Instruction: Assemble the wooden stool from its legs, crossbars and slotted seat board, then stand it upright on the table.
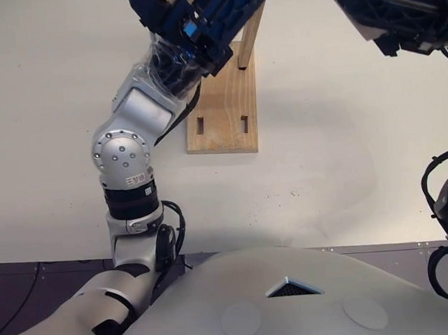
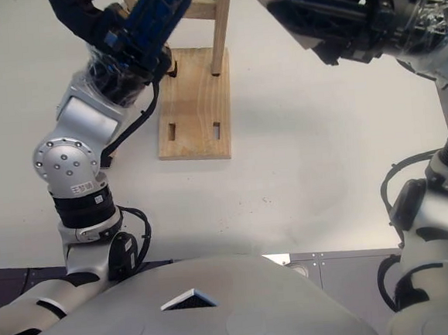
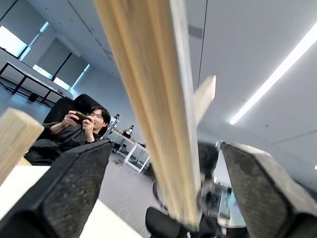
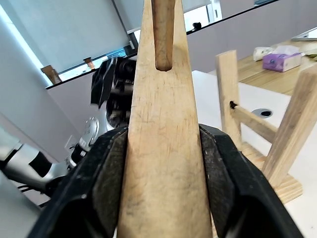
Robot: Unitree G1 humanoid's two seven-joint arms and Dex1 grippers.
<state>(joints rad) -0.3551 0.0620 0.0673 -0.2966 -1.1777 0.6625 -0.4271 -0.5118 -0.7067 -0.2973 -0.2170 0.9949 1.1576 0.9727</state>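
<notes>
Left gripper (image 3: 166,148) – jaws wide, its fingers (image 3: 74,193) standing off on either side of an upright leg (image 3: 148,94) that runs between them, a gap showing on both sides. In the eye views this gripper sits at about 12 o'clock, over the far end of the board (image 1: 223,105). The board lies flat on the table (image 1: 347,150) and stretches away from the gripper toward 6 o'clock. Two slots (image 1: 200,125) at the board's near end are open. At 3 o'clock of the gripper a second leg (image 2: 220,20) stands seated in the board. A crossbar (image 2: 200,10) runs from that leg back toward the gripper.

Right gripper (image 4: 163,163) – closed tight on a loose leg (image 4: 161,99), with both fingers (image 4: 106,188) pressed flat against its sides. The leg points out past the fingertips, and a crossbar is joined to it near its far end. In the eye views the gripper hangs above the table at about 2 o'clock, well clear of the board, with its leg tilted toward 10 o'clock and the standing frame. The leg's tip is near the frame but apart from it.
</notes>
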